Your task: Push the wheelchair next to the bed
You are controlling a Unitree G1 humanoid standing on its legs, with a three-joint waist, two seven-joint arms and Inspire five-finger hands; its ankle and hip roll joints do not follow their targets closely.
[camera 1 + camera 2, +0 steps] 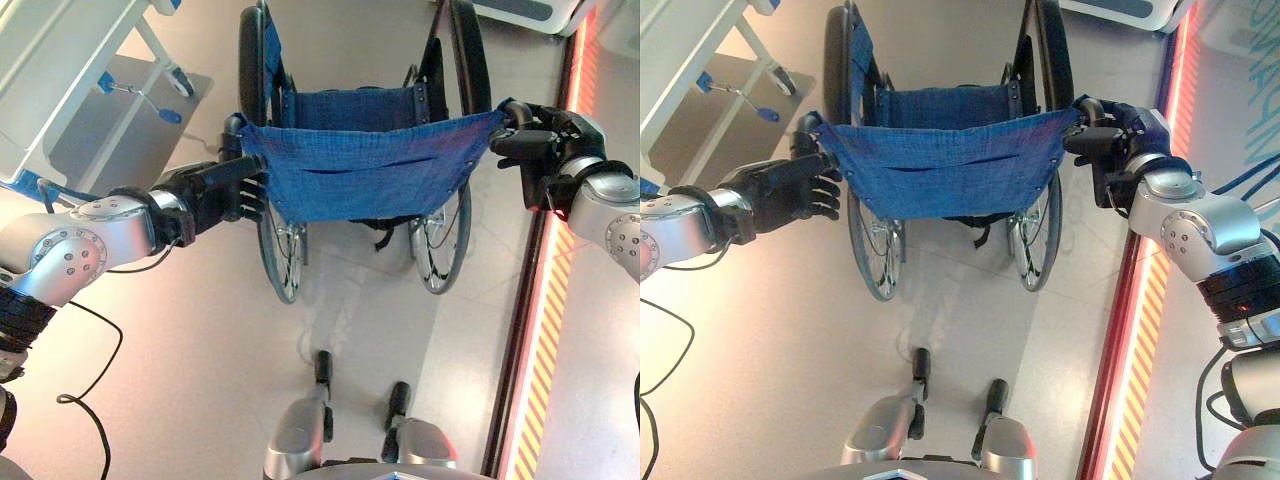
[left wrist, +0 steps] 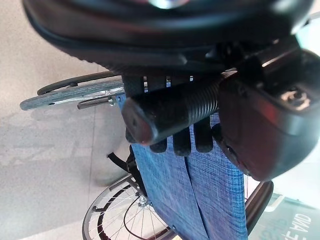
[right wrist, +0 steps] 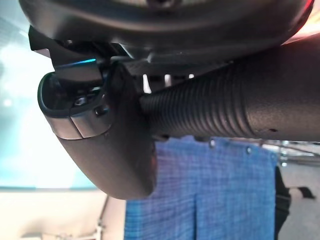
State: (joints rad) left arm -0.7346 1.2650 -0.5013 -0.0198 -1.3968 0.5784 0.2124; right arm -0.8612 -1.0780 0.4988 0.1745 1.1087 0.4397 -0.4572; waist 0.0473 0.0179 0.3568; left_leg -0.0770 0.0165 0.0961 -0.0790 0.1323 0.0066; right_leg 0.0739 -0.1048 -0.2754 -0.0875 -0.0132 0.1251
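Nearest the camera: ribbed black push handle [image 3: 210, 110] of the wheelchair, lying across the palm of the right hand [image 3: 115, 145], fingers and thumb curled round it. Left hand [image 2: 260, 125] is at the other ribbed handle [image 2: 170, 107], its end cap showing past the thumb, fingers nearly straight against the blue cloth.

Then, by size:
- Floor [image 1: 200, 380]: pale, glossy; red-and-yellow striped strip [image 1: 545, 340] along robot's right.
- Bed [image 1: 60, 90]: white frame w/ blue fittings, at upper left, well apart from the chair.
- Wheelchair [image 1: 365, 110]: centre, directly ahead of robot, back toward it; blue fabric backrest [image 1: 370, 170] stretched between the two handles, blue seat beyond, large spoked wheels [image 1: 285, 250] either side.
- Hands in head views: left [image 1: 790, 190] at backrest's left corner, right [image 1: 1110, 135] at right corner.
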